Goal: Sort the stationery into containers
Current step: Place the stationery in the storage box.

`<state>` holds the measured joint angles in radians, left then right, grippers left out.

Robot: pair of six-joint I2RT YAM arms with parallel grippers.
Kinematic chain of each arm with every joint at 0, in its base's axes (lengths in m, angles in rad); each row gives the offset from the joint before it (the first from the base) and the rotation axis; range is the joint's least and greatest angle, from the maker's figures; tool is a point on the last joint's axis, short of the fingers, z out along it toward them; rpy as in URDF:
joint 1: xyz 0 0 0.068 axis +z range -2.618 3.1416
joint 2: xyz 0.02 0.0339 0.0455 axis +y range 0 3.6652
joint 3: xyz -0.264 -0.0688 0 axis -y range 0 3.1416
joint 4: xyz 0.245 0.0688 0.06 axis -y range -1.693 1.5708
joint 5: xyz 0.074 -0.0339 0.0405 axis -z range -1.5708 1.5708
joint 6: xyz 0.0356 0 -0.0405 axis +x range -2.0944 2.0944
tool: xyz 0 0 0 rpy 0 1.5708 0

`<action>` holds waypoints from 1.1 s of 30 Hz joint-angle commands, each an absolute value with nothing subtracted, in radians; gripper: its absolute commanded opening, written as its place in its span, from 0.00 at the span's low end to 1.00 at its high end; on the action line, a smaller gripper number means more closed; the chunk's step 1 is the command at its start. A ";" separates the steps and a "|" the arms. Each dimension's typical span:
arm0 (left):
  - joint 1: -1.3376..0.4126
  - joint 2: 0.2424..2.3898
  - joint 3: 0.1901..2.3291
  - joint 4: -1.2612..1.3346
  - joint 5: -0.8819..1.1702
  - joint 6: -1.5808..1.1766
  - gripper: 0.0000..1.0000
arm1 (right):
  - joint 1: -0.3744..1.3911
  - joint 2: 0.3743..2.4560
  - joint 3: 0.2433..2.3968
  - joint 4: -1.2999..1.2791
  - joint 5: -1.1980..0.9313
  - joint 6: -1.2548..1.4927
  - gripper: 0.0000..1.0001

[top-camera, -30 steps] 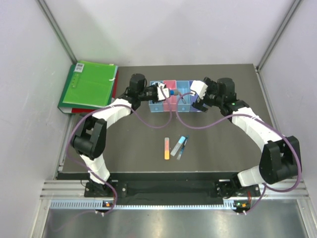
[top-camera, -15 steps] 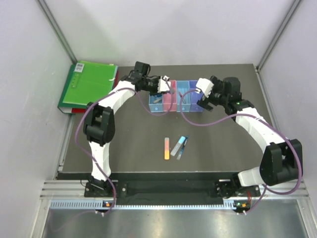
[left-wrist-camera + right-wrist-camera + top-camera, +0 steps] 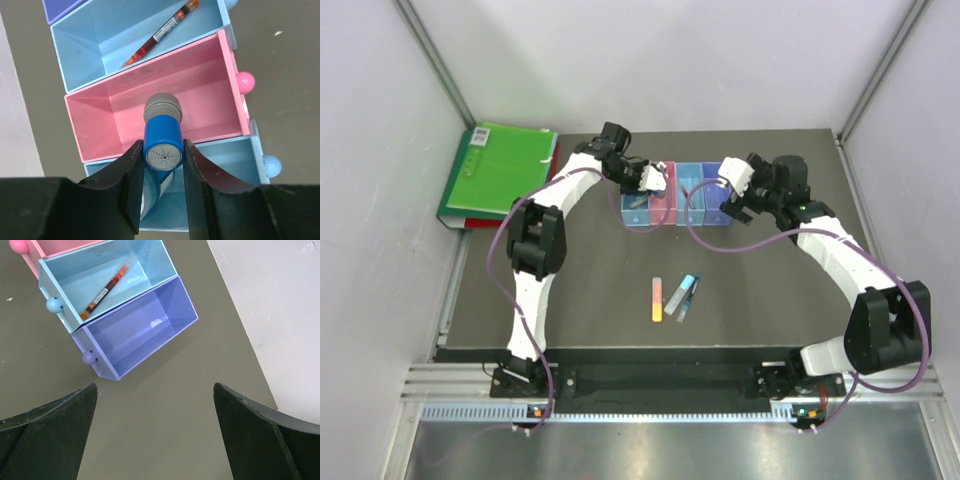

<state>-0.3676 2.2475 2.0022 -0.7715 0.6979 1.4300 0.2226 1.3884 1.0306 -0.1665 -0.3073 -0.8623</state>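
My left gripper [image 3: 162, 145] is shut on the tiny blue-capped piece [image 3: 162, 131], holding it over the pink bin [image 3: 100, 110]; in the top view this gripper [image 3: 655, 179] hovers over the row of bins [image 3: 692, 180]. The red pen [image 3: 160, 32] lies in the light blue bin beside the pink one. A pale, longish piece [image 3: 149, 202] lies in the other light blue bin, below my fingers. My right gripper [image 3: 155, 387] is open and empty over bare table beside the purple bin [image 3: 140, 327]. The orange-pink stick [image 3: 657, 299], grey stick [image 3: 676, 295] and blue pen [image 3: 689, 296] lie mid-table.
A big green folder [image 3: 500, 170] lies on red ones at the table's back left corner. White walls close in the sides and back. The right gripper [image 3: 732, 192] sits just right of the bins.
My left gripper has lowered the blue-capped piece over the pink bin. My right gripper has drawn back a little to the right of the bins.
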 commanded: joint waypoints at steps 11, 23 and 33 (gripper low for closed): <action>-0.391 2.309 2.100 -0.844 0.701 1.617 0.03 | 0.206 1.345 1.074 -0.163 -0.307 -0.851 1.00; -0.414 2.322 2.138 -0.833 0.747 1.647 0.03 | 0.206 1.342 1.048 -0.141 -0.299 -0.848 1.00; -0.413 2.310 2.152 -0.788 0.739 1.626 0.02 | 0.206 1.342 1.028 -0.123 -0.301 -0.842 1.00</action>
<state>-0.4103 2.3165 2.1117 -0.8150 0.6907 1.6253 0.2173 1.3792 1.0279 -0.1635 -0.2962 -0.8597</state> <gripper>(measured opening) 0.383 0.993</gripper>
